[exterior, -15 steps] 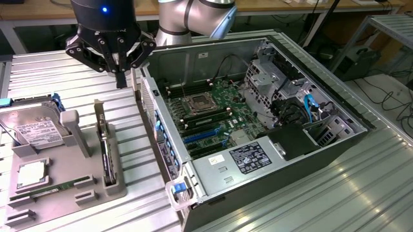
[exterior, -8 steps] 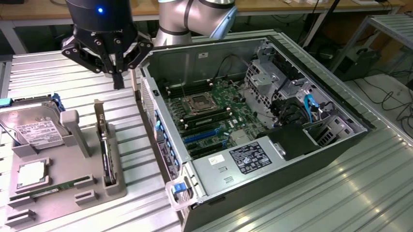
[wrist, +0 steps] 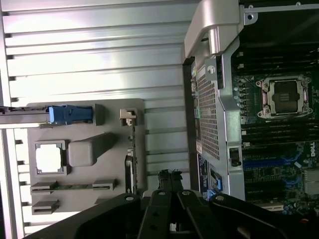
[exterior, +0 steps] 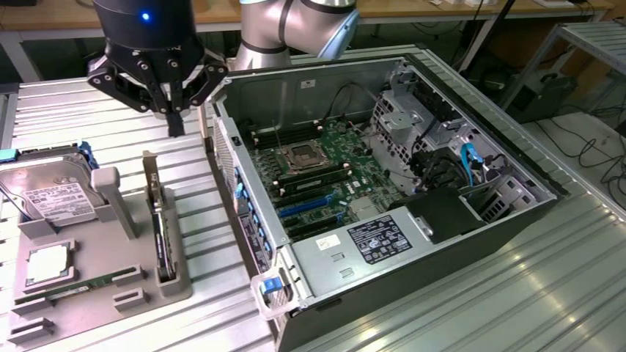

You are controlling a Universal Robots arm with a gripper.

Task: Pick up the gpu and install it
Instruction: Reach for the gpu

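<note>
Gripper (wrist: pixel 169 177) fingertips pressed together, gripping nothing. Gpu (wrist: pixel 131 164) stands edge-on in grey holder (wrist: pixel 112 149) on slatted table (wrist: pixel 99 50), near gripper tips. Open computer case (wrist: pixel 209 119) beside holder, motherboard (wrist: pixel 279 149) exposed.

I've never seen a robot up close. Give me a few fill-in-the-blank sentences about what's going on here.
1. The claw is shut and holds ____.
2. The gpu stands on edge in a grey holder, ____ the computer case.
3. The hard drive carries a ____ label.

Missing words: nothing; outside; white.
</note>
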